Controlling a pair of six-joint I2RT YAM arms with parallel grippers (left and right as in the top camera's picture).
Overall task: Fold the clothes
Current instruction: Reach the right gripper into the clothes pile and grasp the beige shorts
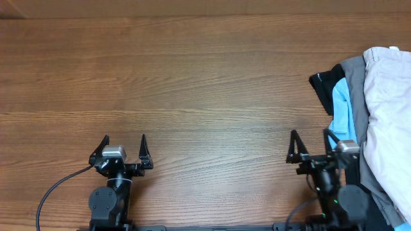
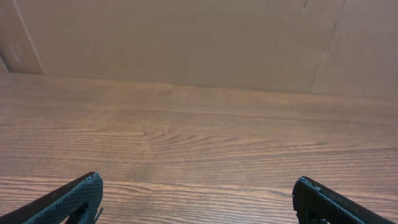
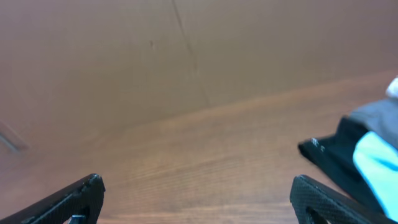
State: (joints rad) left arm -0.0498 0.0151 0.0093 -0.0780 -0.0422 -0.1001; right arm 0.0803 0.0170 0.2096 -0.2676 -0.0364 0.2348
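Note:
The pale cream clothes (image 1: 389,109) lie wrinkled on top of a pile of garments at the table's right edge, partly cut off by the frame. My right gripper (image 1: 312,140) is open and empty, just left of the pile near the front edge. My left gripper (image 1: 124,142) is open and empty at the front left, far from the clothes. In the left wrist view the open fingers (image 2: 198,186) frame only bare wood. In the right wrist view the open fingers (image 3: 198,186) frame bare wood, with the pile's edge to the right.
Under the cream garment lie a grey garment (image 1: 354,83), a light-blue one (image 1: 341,109) and a black one (image 1: 325,82); the black (image 3: 329,155) and blue (image 3: 379,155) ones show in the right wrist view. A brown wall (image 2: 186,37) stands behind the wooden table (image 1: 192,83).

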